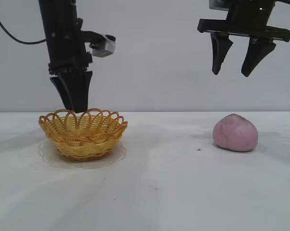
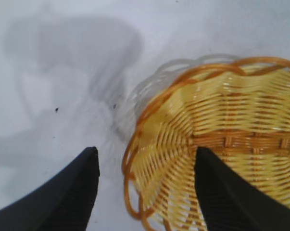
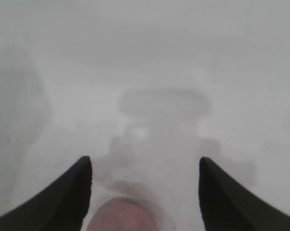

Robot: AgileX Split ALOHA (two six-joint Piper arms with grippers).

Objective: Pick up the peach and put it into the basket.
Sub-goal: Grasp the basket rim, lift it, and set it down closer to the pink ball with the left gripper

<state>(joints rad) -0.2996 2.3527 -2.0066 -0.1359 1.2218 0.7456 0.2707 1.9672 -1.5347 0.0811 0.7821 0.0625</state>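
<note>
The pink-mauve peach [image 1: 235,133] lies on the white table at the right. My right gripper [image 1: 230,73] hangs open and empty well above it; in the right wrist view the peach's top [image 3: 121,215] shows low between the spread fingers. The yellow-orange wicker basket [image 1: 83,133] stands on the table at the left and is empty. My left gripper [image 1: 74,107] is open astride the basket's far rim. In the left wrist view one finger is over the basket [image 2: 221,144] and the other is outside the rim.
The white table [image 1: 159,183] runs flat between basket and peach, with a plain grey wall behind. Arm shadows fall on the table near both objects.
</note>
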